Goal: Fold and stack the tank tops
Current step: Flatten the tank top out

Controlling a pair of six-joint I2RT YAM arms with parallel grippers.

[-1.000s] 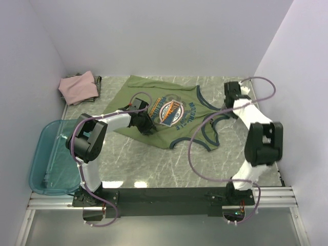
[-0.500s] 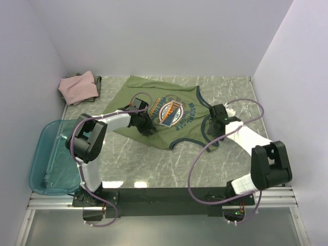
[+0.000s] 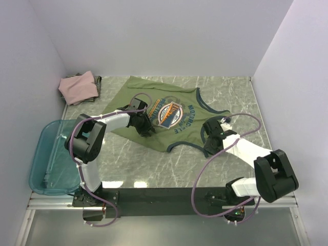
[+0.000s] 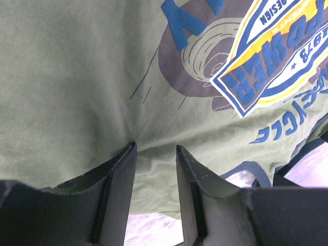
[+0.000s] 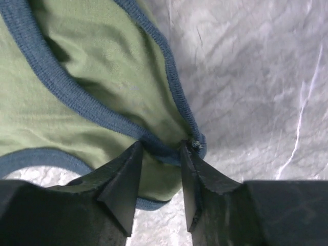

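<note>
The olive-green tank top (image 3: pixel 154 110) with navy trim and an orange-blue chest graphic lies spread on the table. My left gripper (image 3: pixel 145 126) stands on its near left part; in the left wrist view (image 4: pixel 155 148) the jaws are a little apart, tips pressed on flat green cloth (image 4: pixel 77 87). My right gripper (image 3: pixel 212 141) is at a navy-trimmed shoulder strap (image 5: pixel 154 110); the jaws (image 5: pixel 161 148) are apart astride the strap's end, not closed. The dusty-pink tank top (image 3: pixel 78 87) lies folded at the back left on the dark striped one (image 3: pixel 98 80).
A teal plastic bin (image 3: pixel 47 161) sits at the table's left edge beside the left arm. White walls close in the back and both sides. Bare marble table (image 3: pixel 169 166) lies in front of the green top.
My right arm has swung from the back right corner forward and down onto the shoulder strap. The left gripper has stayed on the cloth, which shifted slightly.
</note>
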